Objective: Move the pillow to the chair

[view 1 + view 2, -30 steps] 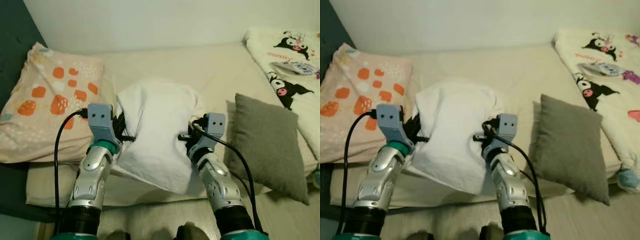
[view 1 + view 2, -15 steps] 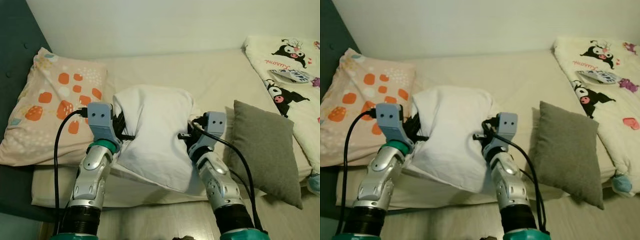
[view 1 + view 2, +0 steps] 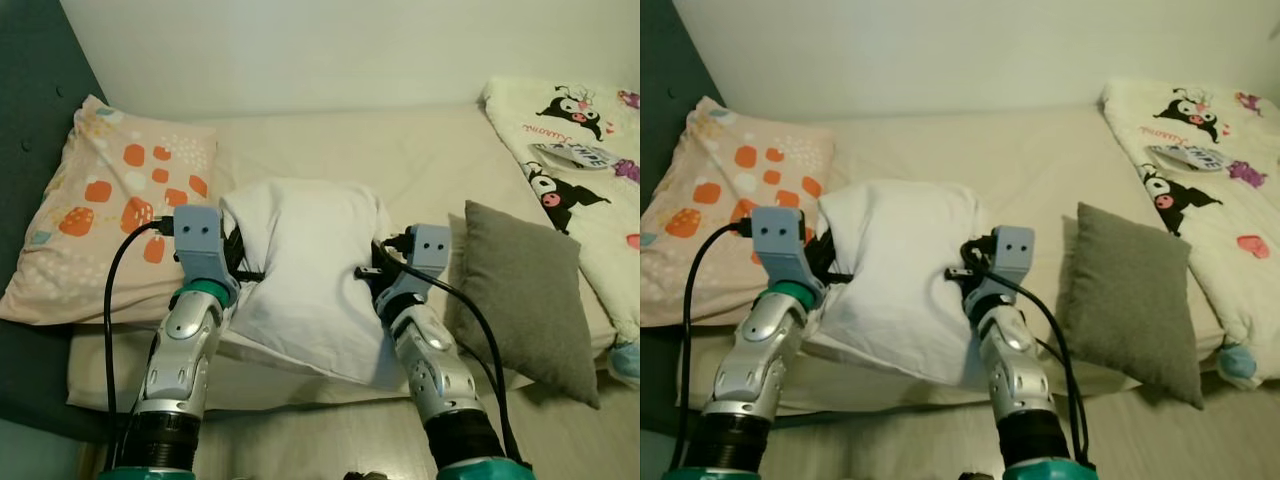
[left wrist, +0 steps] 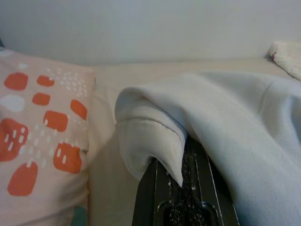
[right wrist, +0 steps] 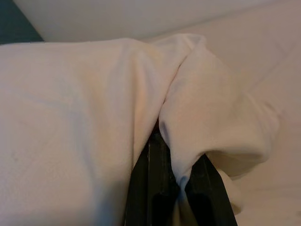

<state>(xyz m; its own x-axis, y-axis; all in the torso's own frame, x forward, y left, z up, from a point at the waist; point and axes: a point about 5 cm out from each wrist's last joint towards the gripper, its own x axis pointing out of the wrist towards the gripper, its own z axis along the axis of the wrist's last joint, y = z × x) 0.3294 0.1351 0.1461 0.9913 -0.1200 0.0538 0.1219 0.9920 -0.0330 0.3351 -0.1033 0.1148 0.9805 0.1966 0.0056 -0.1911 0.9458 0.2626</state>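
Arms forward | left gripper (image 3: 243, 262) and right gripper (image 3: 372, 272) jaws clamped on white pillow (image 3: 305, 268) (opposite edges, lifted)

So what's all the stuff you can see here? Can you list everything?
White pillow: one, white, held up between the two grippers, over the bed's front edge.
Patterned pillow: one, pale pink with orange blocks, at the bed's left end.
Grey cushion: one, grey, on the bed right of the white pillow.
Cartoon blanket: one, cream with black and pink characters, at the bed's right end.
Bed: one, cream sheet, along the wall.
Headboard: one, dark teal, far left.
Left gripper: one, black fingers, shut on the white pillow's left side.
Right gripper: one, black fingers, pinching its right side.
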